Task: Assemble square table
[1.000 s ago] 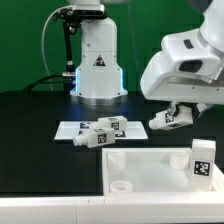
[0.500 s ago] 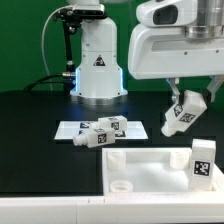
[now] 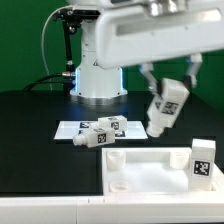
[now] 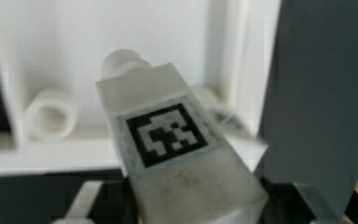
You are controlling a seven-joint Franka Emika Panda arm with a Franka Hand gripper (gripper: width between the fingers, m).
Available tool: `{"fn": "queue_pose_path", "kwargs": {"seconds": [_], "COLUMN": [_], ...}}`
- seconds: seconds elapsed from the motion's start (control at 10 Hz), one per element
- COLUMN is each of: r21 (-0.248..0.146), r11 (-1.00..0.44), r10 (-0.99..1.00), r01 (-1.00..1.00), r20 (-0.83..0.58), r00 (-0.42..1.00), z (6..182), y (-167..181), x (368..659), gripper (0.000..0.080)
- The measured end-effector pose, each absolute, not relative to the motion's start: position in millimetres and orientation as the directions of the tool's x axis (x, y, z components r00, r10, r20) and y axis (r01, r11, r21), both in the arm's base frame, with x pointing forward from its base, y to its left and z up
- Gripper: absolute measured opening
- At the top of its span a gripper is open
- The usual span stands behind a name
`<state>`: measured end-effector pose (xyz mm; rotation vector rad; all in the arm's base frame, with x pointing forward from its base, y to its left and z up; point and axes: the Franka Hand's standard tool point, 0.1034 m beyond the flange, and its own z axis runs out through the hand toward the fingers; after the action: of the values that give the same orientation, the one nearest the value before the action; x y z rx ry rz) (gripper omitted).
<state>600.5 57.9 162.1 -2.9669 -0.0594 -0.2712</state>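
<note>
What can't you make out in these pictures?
Exterior view: tabletop cut off by the right edge.
Wrist view: blurred; the held leg fills the middle of the frame and hides what lies under it.

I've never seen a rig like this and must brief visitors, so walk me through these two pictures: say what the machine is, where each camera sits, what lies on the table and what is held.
The big white machine is a robot arm. Its two-fingered gripper is closed on one white table leg, held tilted above the black table. The exterior view looks on from off the arm. The wrist view rides on the arm, so that leg fills its middle. More legs lie on the flat marker board. In front lies the square tabletop, with another leg upright at its corner.
</note>
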Motion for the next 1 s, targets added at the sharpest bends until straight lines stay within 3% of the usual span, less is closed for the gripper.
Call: {"fn": "queue_pose_path", "kwargs": {"seconds": [0.1,0.4,0.5,0.7,0.8,1.0], "r21": [-0.147,-0.045,-0.064,-0.214,-0.240,-0.314], "r11": [-0.988,-0.998,-0.996,-0.976,-0.970,-0.949], "r10": [0.021,0.028,0.026,-0.020,-0.030,-0.086], "r01": [0.056,0.051,0.054,0.033,0.032,-0.023], "r20": [0.231,0.410,0.371,0.239,0.252,0.187], "r00": [0.973,0.911,0.928,0.971,0.967,0.979], "z": [163.3,162.1,156.1,162.0,159.9,139.1], "y": [37.3,16.9,17.7,1.5,-3.8,0.2], "x": [599.0,601.8,597.7,629.1,641.7,631.0], "gripper": [0.0321,0.0321,0.0321,0.0321,0.0321,0.0321]}}
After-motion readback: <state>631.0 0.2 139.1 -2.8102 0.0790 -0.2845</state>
